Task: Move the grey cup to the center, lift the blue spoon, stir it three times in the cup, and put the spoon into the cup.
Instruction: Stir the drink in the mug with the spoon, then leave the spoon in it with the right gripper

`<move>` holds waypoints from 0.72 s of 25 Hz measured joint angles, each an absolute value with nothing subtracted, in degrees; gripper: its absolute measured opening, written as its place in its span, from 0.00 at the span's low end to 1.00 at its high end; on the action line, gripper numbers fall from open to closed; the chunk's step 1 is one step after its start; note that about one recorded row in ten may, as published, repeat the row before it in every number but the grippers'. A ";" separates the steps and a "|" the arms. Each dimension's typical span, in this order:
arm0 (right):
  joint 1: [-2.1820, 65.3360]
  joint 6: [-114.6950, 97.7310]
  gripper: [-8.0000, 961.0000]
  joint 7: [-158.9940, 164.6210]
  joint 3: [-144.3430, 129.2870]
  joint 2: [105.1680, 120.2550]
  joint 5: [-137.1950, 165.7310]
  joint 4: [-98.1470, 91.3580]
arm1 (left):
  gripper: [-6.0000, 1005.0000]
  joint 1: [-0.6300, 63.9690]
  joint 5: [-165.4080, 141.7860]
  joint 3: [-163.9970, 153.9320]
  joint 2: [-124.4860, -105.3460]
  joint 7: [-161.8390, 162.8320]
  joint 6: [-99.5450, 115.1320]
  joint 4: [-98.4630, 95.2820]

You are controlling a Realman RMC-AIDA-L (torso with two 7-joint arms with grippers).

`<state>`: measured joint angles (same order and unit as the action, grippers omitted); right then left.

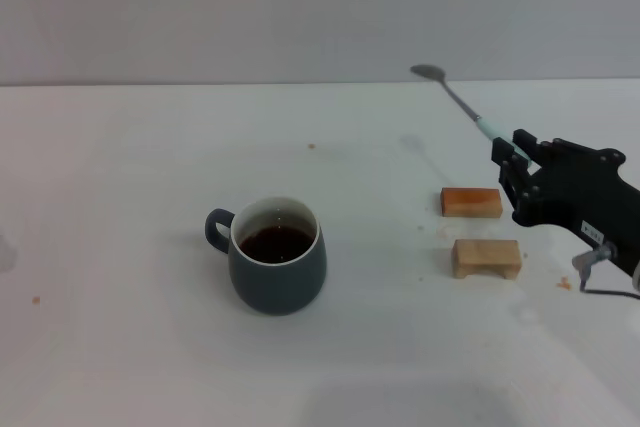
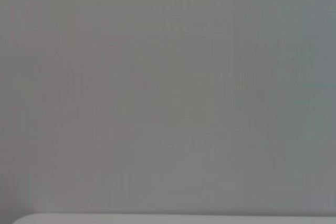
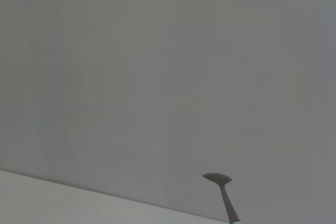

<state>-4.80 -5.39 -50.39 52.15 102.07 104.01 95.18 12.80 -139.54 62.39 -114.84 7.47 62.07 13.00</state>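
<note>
The grey cup (image 1: 276, 256) stands near the middle of the white table, its handle pointing to the robot's left, dark brown liquid inside. My right gripper (image 1: 512, 162) hangs above the table's right side, shut on the pale blue handle of the blue spoon (image 1: 462, 104). The spoon points up and away, its metal bowl raised toward the back wall; in the right wrist view the blue spoon (image 3: 222, 191) shows against the grey wall. The spoon is well to the right of the cup and apart from it. The left gripper is out of view.
Two small wooden blocks lie under the right gripper: an orange-topped block (image 1: 471, 202) and a pale block (image 1: 486, 258). A few orange crumbs dot the table (image 1: 120, 187). The left wrist view holds only grey wall and a strip of table edge.
</note>
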 joint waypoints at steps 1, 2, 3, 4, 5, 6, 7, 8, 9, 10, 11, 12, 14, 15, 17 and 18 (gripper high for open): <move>-5.43 -1.97 0.17 -50.52 54.59 103.31 104.63 95.56 | 0.01 12.80 -139.54 62.39 -114.84 7.47 62.07 13.00; -6.40 4.05 0.17 -51.43 58.92 105.58 105.15 96.08 | 0.01 12.90 -139.53 62.41 -114.96 7.50 62.06 12.75; -6.81 7.08 0.17 -52.32 61.14 106.76 105.15 96.45 | 0.01 12.90 -139.53 62.41 -114.96 7.50 62.06 12.75; -6.81 7.08 0.17 -52.32 61.14 106.76 105.15 96.45 | 0.01 12.90 -139.53 62.41 -114.96 7.50 62.06 12.75; -7.28 10.62 0.17 -53.74 63.09 107.88 105.09 96.91 | 0.01 12.94 -139.54 62.51 -115.14 7.50 62.05 12.70; -7.77 13.36 0.17 -55.02 64.91 108.99 104.99 97.44 | 0.01 12.94 -139.54 62.51 -115.14 7.50 62.05 12.70; -8.97 20.19 0.17 -58.01 69.27 111.77 104.88 98.82 | 0.01 12.94 -139.54 62.51 -115.14 7.50 62.05 12.70; -8.97 20.19 0.17 -58.01 69.27 111.77 104.88 98.82 | 0.01 12.94 -139.54 62.51 -115.14 7.50 62.05 12.70; -9.60 24.67 0.17 -59.59 72.04 113.51 104.88 99.53 | 0.01 12.99 -139.54 62.85 -115.33 7.46 62.05 12.66; -9.90 27.44 0.17 -60.47 73.99 114.65 104.86 100.02 | 0.01 12.99 -139.54 62.85 -115.33 7.46 62.05 12.66; -10.12 31.67 0.17 -61.35 76.77 116.26 104.79 100.43 | 0.01 12.99 -139.54 62.85 -115.33 7.46 62.05 12.66; -10.09 38.68 0.17 -62.71 81.82 118.39 103.62 100.83 | 0.01 13.07 -139.57 63.12 -115.50 7.47 62.05 12.65; -9.87 40.90 0.17 -63.31 83.33 118.62 102.14 100.79 | 0.01 13.22 -139.57 63.17 -115.60 7.47 62.05 12.65; -9.60 43.04 0.17 -64.04 84.77 118.53 100.07 100.61 | 0.01 13.24 -139.57 63.20 -115.63 7.47 62.05 12.62; -9.11 47.56 0.17 -65.90 87.89 118.37 95.65 100.04 | 0.01 13.27 -139.58 63.21 -115.66 7.46 62.05 12.56; -9.10 48.53 0.17 -66.09 88.67 118.52 95.36 100.10 | 0.01 13.36 -139.57 63.26 -115.69 7.47 62.05 12.38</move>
